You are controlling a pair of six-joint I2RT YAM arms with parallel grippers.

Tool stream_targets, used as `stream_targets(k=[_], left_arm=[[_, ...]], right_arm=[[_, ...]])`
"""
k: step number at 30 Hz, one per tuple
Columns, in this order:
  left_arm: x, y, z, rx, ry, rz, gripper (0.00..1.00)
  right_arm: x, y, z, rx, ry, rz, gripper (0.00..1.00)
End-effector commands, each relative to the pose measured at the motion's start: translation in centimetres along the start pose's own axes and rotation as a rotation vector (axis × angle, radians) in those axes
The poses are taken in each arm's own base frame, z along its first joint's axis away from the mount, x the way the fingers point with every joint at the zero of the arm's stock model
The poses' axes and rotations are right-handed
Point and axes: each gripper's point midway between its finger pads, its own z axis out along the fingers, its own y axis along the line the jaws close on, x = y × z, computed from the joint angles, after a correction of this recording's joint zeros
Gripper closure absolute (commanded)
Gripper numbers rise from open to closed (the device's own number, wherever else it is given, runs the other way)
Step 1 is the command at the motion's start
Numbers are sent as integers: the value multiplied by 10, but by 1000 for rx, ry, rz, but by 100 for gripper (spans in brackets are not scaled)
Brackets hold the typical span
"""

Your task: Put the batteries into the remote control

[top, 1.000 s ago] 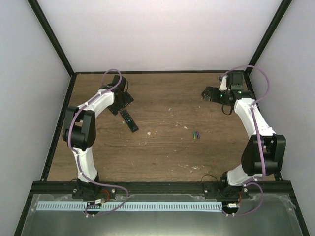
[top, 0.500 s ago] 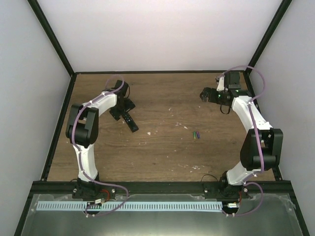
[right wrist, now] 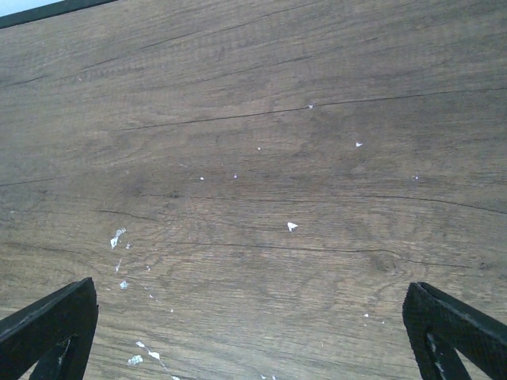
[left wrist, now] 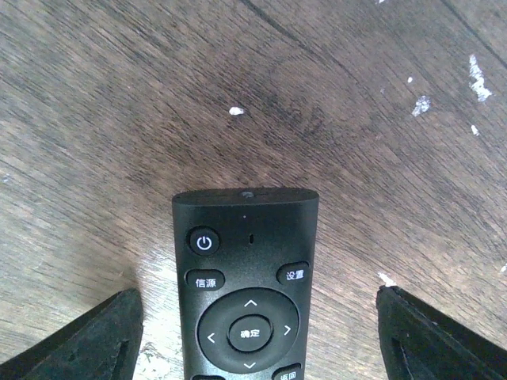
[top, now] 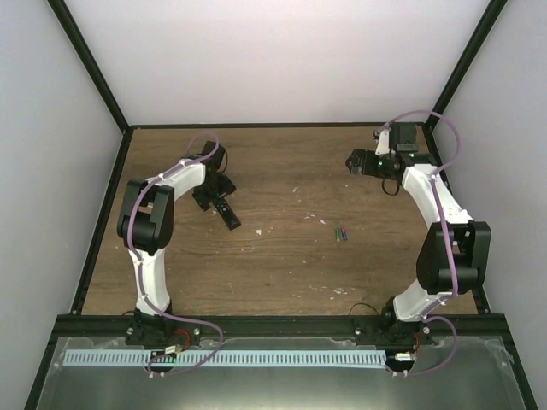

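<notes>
Black remote control (left wrist: 245, 277) lies inside left end effector (left wrist: 257, 313).

tabletop (top: 282, 265): brown wood-grain board with darker streaks and fine cracks running along the grain; it fills the floor of the enclosure.
white flecks (top: 295, 190): small pale chips scattered over the wood, several around the middle and a few toward the near right; both wrist views show some close up.
back wall (top: 282, 60): plain, pale with a lilac tint, upright behind the far edge.
side walls (top: 43, 196): matching pale panels on the left and right.
frame bars (top: 90, 64): black, rising from the two far corners.
near rail (top: 282, 320): black bar across the near edge.
metal tray (top: 282, 389): dull grey sheet below the rail.
slotted strip (top: 222, 359): white, ribbed, lying lengthwise on the tray, near the rail.
</notes>
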Motion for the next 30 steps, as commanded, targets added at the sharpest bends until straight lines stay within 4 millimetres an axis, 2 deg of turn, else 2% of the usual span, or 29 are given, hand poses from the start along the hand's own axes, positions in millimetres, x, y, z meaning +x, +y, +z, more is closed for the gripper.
stream_targets(k=[1, 19, 30], left_arm=[[7, 5, 7, -41, 38, 29, 20], [21, 22, 23, -144, 128, 68, 34], [23, 20, 27, -129, 134, 53, 54]], right_arm=[[-20, 9, -5, -21, -44, -32, 0], [-25, 14, -9, -39, -57, -56, 0], [-21, 16, -5, -63, -42, -60, 0]])
